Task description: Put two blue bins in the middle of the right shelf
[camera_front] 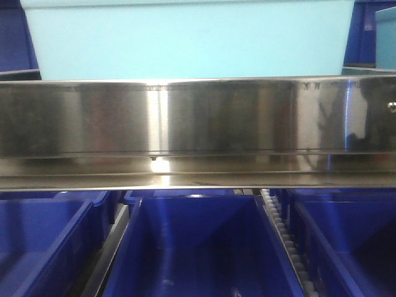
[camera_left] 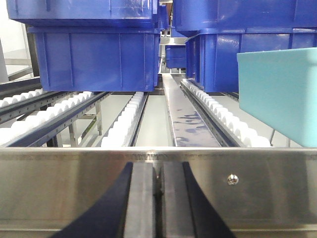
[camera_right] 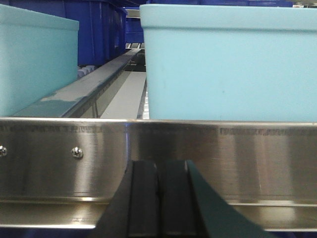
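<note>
In the left wrist view, dark blue bins (camera_left: pixel 96 54) sit stacked on the white roller lanes (camera_left: pixel 124 121), with more at the right (camera_left: pixel 247 44). A light blue bin (camera_left: pixel 280 94) stands at the right edge. My left gripper (camera_left: pixel 157 171) is shut and empty, just in front of the steel front rail (camera_left: pixel 74 183). In the right wrist view, a light blue bin (camera_right: pixel 228 64) stands close behind the rail (camera_right: pixel 247 153), and another (camera_right: pixel 34 64) is at the left. My right gripper (camera_right: pixel 158 166) is shut, with nothing in it. The front view shows a light blue bin (camera_front: pixel 185 40) above a steel rail (camera_front: pixel 198 130).
Below the rail in the front view, dark blue bins (camera_front: pixel 198 247) fill the lower level side by side, with a roller strip (camera_front: pixel 281 235) between two of them. A flat steel divider (camera_left: pixel 185 124) runs between the lanes. Dark blue bins (camera_right: pixel 101 29) stand far back.
</note>
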